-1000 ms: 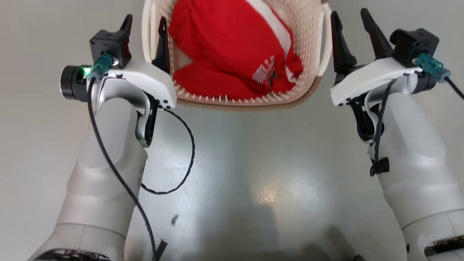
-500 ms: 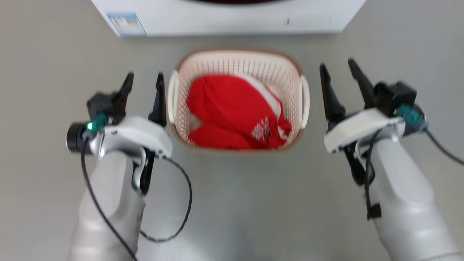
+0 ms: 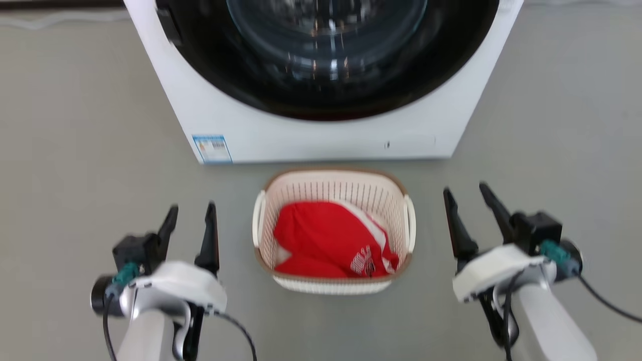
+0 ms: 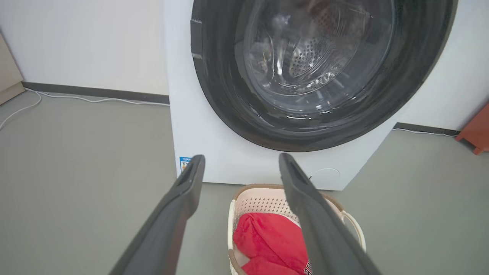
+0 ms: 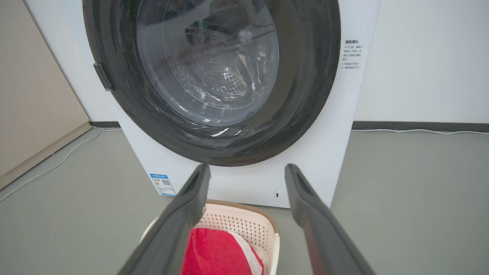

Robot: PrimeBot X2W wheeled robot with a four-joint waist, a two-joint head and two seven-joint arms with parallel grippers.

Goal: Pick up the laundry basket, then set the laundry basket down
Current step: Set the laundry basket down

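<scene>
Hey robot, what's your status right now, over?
Left pincer open, right pincer open, holding nothing. Laundry basket on floor between them, touching neither. Washer close behind it.

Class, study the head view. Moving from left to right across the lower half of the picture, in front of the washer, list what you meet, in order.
left gripper → laundry basket → right gripper
</scene>
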